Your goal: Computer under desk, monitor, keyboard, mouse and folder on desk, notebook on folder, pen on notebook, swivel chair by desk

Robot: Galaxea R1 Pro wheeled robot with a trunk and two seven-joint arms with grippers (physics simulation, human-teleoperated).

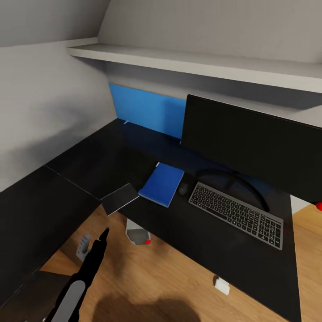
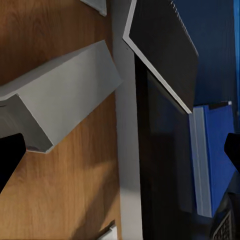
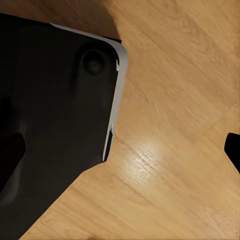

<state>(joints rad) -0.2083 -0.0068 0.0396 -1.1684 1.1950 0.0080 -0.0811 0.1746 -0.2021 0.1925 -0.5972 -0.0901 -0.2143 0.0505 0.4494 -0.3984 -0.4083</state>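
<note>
While the notebook (image 1: 120, 198) lies at the desk's (image 1: 67, 197) inner front edge, one corner overhanging the floor, the step in hand looks to be lifting it onto the blue folder (image 1: 162, 183), which sits just beside it toward the monitor (image 1: 255, 143), with the mouse (image 1: 183, 188) and keyboard (image 1: 237, 214) further along the front edge; the computer (image 1: 136, 232) stands on the floor under that edge. A good grasp would likely take the overhanging corner from below and above, then carry it flat. In the head view the left gripper (image 1: 102, 239) hovers below the notebook over the floor, touching nothing. From the left wrist, the notebook (image 2: 162, 47) juts past the desk edge above the computer (image 2: 60, 95); both fingers (image 2: 10, 157) sit wide apart and empty. From the right wrist, fingertips (image 3: 232, 147) are spread wide over the wood floor, holding nothing, beside a dark moulded shape I cannot identify.
</note>
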